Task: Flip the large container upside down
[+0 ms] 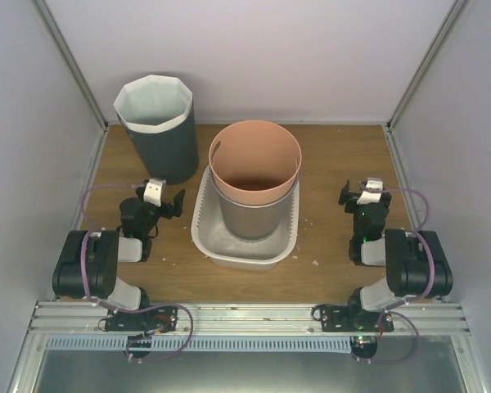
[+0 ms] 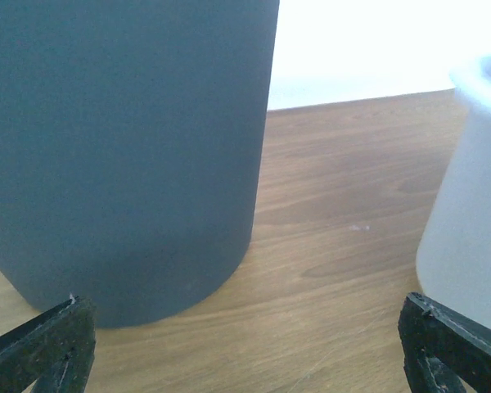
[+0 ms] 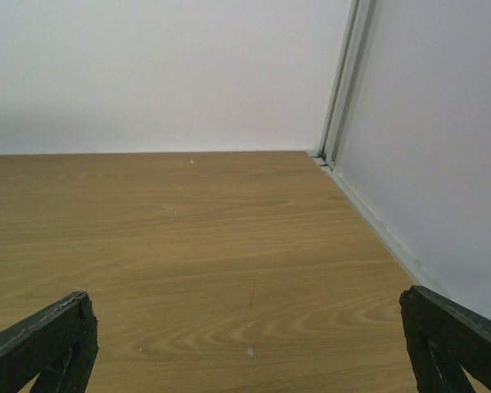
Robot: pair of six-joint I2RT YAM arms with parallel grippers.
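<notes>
A tall dark grey bin (image 1: 159, 139) with a white liner stands upright at the back left; in the left wrist view it (image 2: 123, 147) fills the left side. A grey container with an orange liner (image 1: 254, 176) stands upright, mouth up, inside a white basin (image 1: 201, 233) at the table's middle. I cannot tell which of the two counts as the large container. My left gripper (image 1: 165, 198) (image 2: 245, 348) is open and empty, just in front of the dark bin and left of the basin (image 2: 466, 221). My right gripper (image 1: 362, 192) (image 3: 245, 340) is open and empty, right of the basin.
The wooden table (image 1: 344, 147) is walled by white panels at the back and both sides. The right wall and its metal frame (image 3: 344, 82) stand close to the right gripper. Small white crumbs (image 1: 315, 262) lie near the basin.
</notes>
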